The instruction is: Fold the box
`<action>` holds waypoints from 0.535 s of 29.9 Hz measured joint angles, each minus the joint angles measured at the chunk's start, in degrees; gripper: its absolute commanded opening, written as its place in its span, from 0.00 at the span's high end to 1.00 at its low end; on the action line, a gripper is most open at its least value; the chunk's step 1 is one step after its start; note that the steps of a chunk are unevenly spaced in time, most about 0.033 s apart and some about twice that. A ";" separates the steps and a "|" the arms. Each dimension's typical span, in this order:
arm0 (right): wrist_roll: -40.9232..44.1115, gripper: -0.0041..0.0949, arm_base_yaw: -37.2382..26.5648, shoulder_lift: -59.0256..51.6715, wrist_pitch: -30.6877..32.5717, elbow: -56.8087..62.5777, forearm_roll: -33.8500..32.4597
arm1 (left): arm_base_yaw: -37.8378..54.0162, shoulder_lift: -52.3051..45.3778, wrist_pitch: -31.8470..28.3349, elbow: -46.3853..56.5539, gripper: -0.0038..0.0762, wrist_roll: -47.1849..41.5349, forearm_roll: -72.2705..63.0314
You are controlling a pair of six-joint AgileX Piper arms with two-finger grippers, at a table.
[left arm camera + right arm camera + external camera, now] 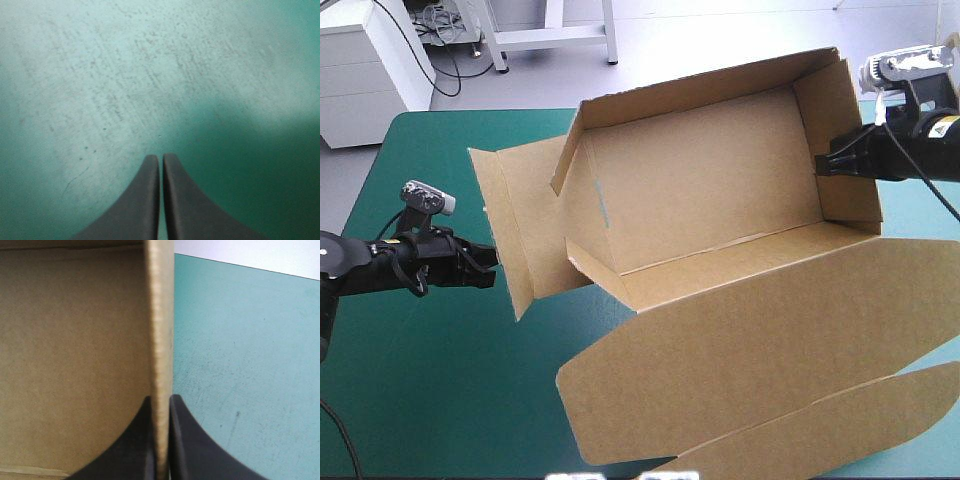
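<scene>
Half done at a guess: box (710,180), mid-frame, has walls raised, left-of-frame flap loose; right gripper (821,165) pinches its right-hand wall, left gripper (492,260) closed, empty.

A white cabinet (370,60) and a white frame (555,38) are standing on pale floor (720,25) beyond the surface's (440,380) far edge.

The table (430,400) has a teal-green cover (125,75). From high up, its bare part is biggest toward 8 o'clock. Up close, it has tiny dark dots and thin scratches.
</scene>
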 measured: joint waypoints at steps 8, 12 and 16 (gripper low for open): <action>-1.64 0.98 -2.75 0.26 0.00 0.16 1.85 | 1.17 4.20 7.18 0.10 0.93 8.11 -15.11; -2.54 0.98 -4.86 0.26 0.00 0.16 3.21 | 1.92 6.98 7.45 0.10 0.93 10.10 -23.08; -3.45 0.98 -5.22 0.31 0.00 0.16 4.45 | 2.14 8.45 7.34 0.10 0.93 10.53 -27.73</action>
